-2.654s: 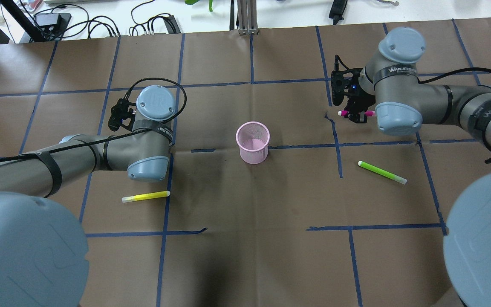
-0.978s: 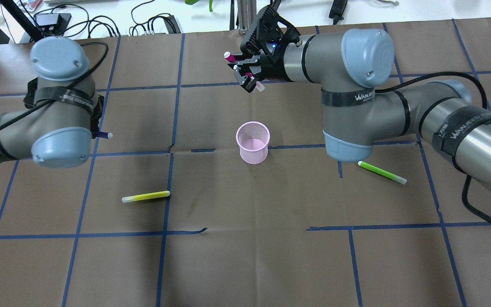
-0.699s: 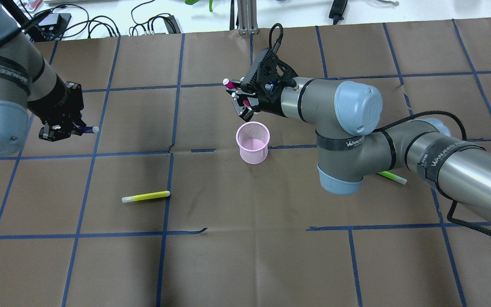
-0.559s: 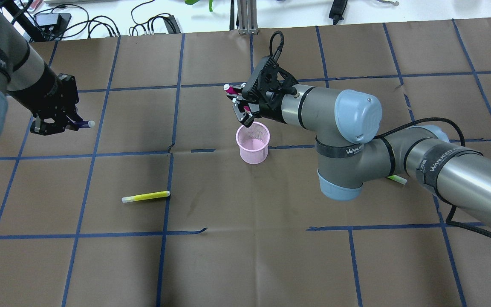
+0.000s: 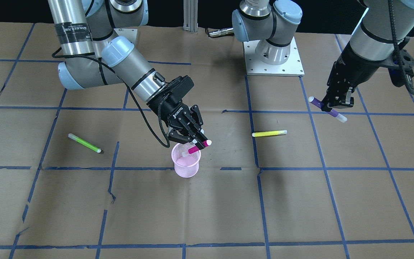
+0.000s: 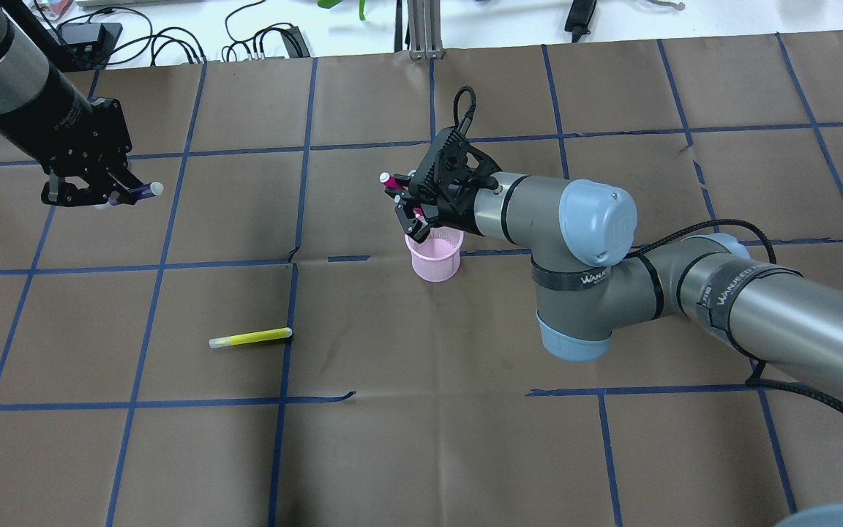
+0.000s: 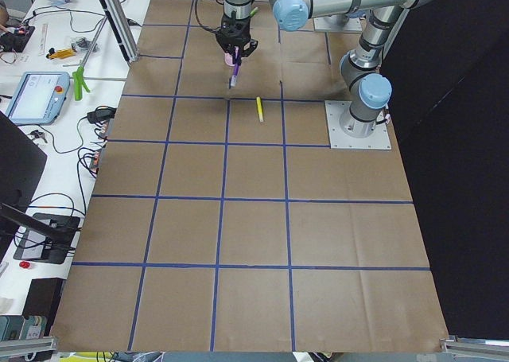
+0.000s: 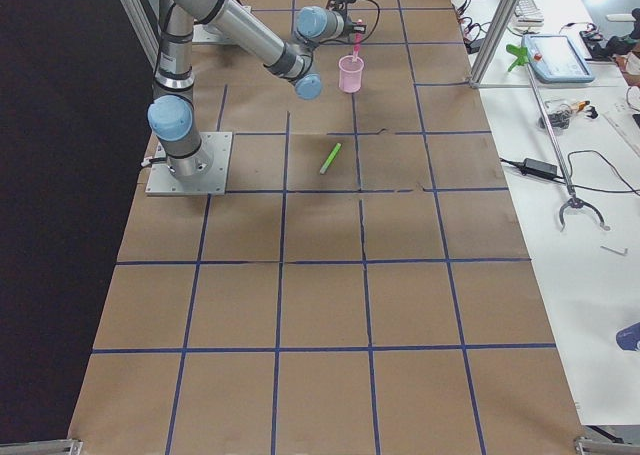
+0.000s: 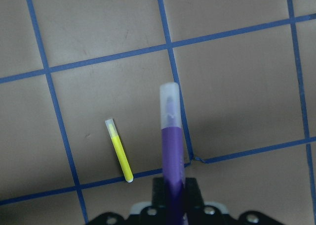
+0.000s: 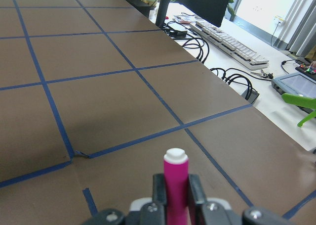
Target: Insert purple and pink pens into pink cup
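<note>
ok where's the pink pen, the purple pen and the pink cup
pink pen (image 5: 193,150), front-facing view, magenta barrel over the cup's mouth
purple pen (image 9: 172,151), left wrist view, purple barrel below the clear cap
pink cup (image 5: 185,168), front-facing view, mesh wall facing the camera

In the front-facing view the right arm (image 5: 135,73) reaches from the upper left toward frame centre with its wrist pitched down. Its right gripper (image 5: 199,141) is closed on a tilted pink pen (image 5: 192,150). The left arm (image 5: 372,39) drops in at the upper right (wrist near vertical). Its left gripper (image 5: 337,105) points down, clamped across a purple pen (image 5: 317,103).
</note>
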